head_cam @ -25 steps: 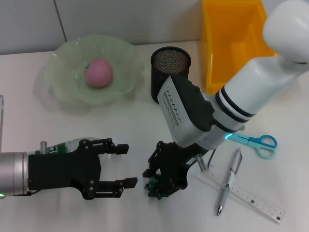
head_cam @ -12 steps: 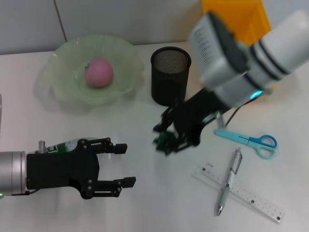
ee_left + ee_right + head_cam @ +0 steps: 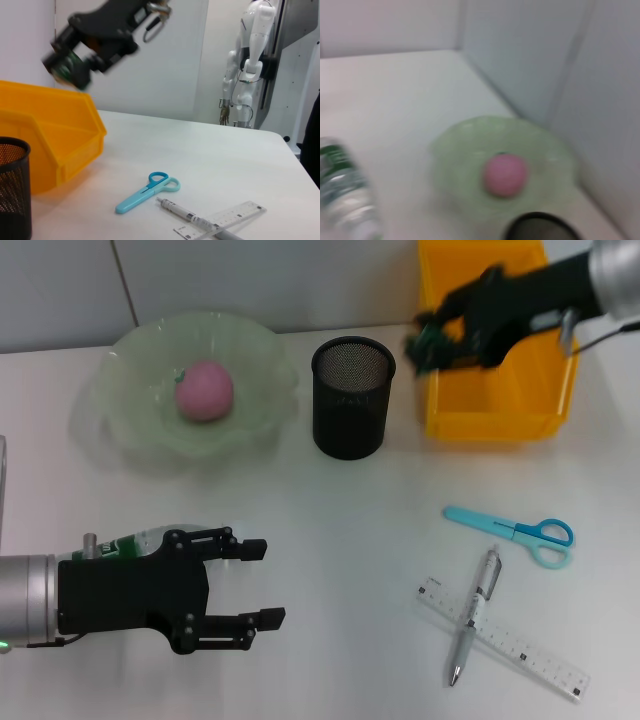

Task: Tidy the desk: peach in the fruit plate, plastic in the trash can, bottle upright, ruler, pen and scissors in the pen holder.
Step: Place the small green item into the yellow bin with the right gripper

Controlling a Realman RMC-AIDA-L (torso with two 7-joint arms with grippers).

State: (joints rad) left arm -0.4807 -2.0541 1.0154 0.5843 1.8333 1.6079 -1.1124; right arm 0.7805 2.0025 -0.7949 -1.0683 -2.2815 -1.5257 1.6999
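Our right tool point(image 3: 432, 340) pinches the plastic point(image 3: 424, 343) above the trash can point(image 3: 490, 425); light, crumply, edge-grip suffices. Left tool point(image 3: 240, 588) open, idle.

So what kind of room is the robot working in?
Probably a robot lab, set up like a desk. Another white humanoid robot stands in the background, and the white table holds staged things: blue scissors, a mesh pen holder and a yellow bin.
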